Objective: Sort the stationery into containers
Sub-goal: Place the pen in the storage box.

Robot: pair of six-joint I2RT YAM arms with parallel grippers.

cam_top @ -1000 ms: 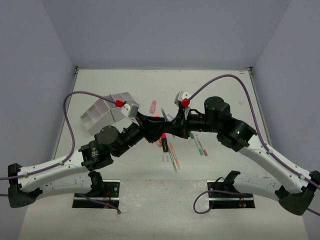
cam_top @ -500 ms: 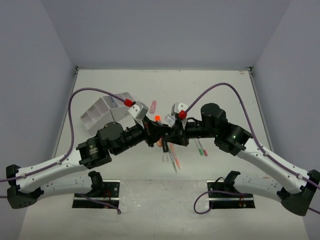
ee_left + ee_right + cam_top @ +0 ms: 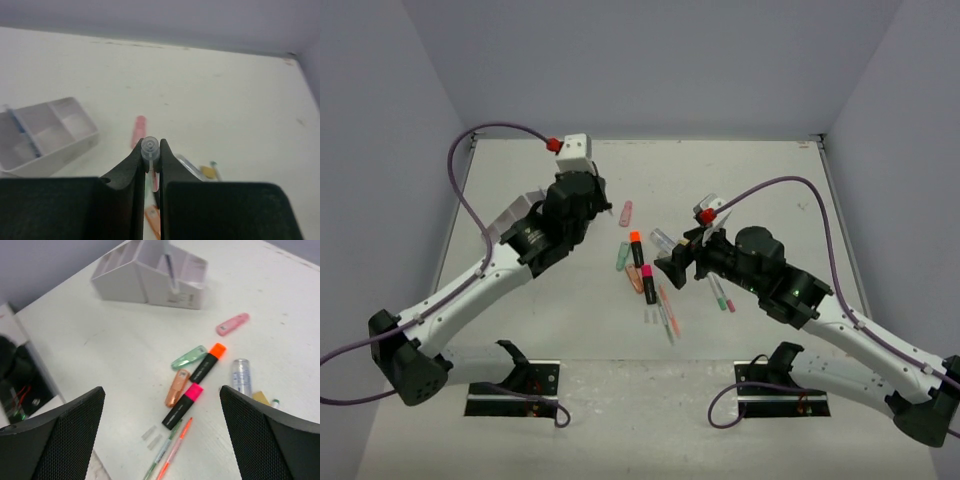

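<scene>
My left gripper [image 3: 150, 150] is raised above the table [image 3: 592, 200] and shut on a thin pen with a clear cap [image 3: 150, 146], seen end-on between the fingertips. A white compartment tray [image 3: 47, 134] lies below to its left with a blue pen inside; my left arm mostly hides the tray [image 3: 512, 213] from above. My right gripper [image 3: 161, 390] is open and empty, hovering over the loose stationery [image 3: 672, 268]. Below it lie an orange-tipped highlighter [image 3: 205, 362], a pink-tipped highlighter [image 3: 182, 405] and two thin pens [image 3: 167, 450].
Loose caps lie around: green [image 3: 189, 356], copper [image 3: 177, 387], pink [image 3: 232, 323], plus two tiny clear pieces [image 3: 152, 437] and a clear tube [image 3: 241, 375]. More pens [image 3: 722, 292] lie under the right arm. Grey walls close in three sides.
Both grippers met over the pile. The left one shut on the pen, sank a little and swung back left towards the tray. The right gripper opened and drew back to the right.
</scene>
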